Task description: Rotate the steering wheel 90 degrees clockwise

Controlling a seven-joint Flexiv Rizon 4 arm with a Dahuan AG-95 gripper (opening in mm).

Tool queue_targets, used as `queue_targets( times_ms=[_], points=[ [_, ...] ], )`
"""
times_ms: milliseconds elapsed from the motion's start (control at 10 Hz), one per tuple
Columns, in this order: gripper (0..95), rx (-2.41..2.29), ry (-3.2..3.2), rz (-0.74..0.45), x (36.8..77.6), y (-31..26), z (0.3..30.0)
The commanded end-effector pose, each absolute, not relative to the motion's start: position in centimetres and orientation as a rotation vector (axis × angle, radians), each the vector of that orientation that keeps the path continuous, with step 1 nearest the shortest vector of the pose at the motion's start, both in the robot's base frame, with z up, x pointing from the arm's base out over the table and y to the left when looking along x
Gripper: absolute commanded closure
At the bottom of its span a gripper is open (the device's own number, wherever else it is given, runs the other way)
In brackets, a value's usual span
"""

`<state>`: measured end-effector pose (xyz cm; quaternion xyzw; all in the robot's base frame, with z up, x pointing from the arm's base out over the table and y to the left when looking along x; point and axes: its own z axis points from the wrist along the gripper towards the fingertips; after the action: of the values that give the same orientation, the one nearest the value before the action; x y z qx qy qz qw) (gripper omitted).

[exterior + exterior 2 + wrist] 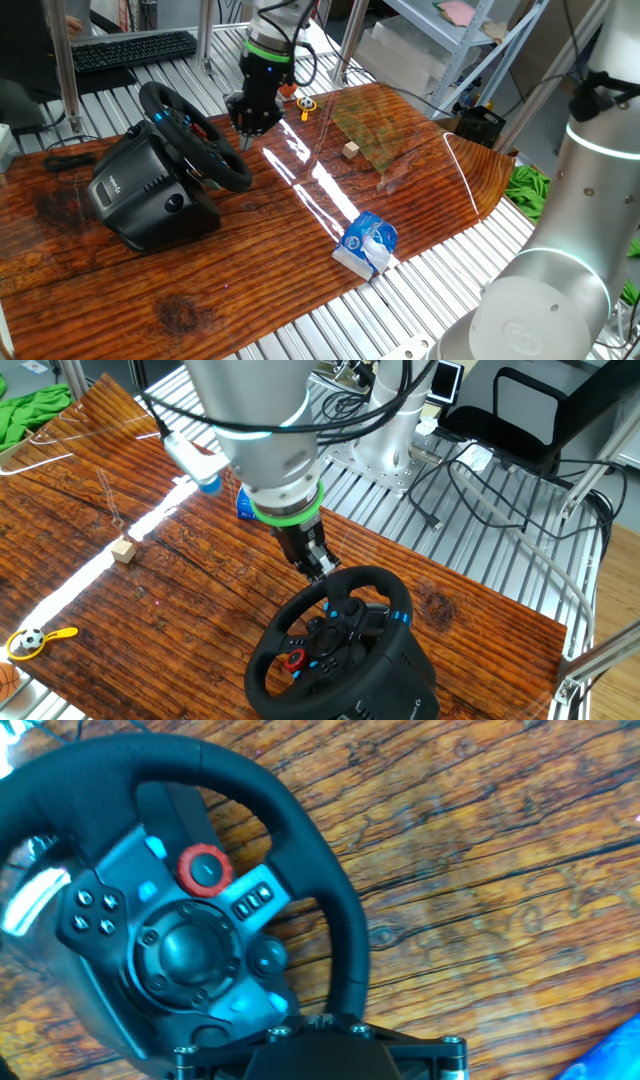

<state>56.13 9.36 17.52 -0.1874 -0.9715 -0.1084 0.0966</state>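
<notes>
The arm reaches down, pincer (249, 124) pointing at the table.

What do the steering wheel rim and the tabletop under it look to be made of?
Steering wheel: rim looks like matte black leather or rubber wrap, finely grained; its hub seems to be hard plastic. Tabletop: reddish-brown wood grain, glossy, judging by the glare streaks, possibly laminate.

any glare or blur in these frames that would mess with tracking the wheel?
One fixed view: a bright glare streak runs across the glossy table, beside the steering wheel, not on it. The other fixed view: the same streak lies left of the arm; wheel sharp. Hand view: slightly soft, with a blown-out patch at the wheel's left edge.
</notes>
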Motion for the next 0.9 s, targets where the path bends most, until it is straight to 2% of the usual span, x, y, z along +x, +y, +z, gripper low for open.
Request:
queue_targets(
  times_ms=[100,900],
  points=[
    [95.0,-0.553,-2.869,-0.341,56.5,9.7,17.2],
    [95.0,-0.611,-2.824,-0.425,58.1,10.4,16.2]
  ],
)
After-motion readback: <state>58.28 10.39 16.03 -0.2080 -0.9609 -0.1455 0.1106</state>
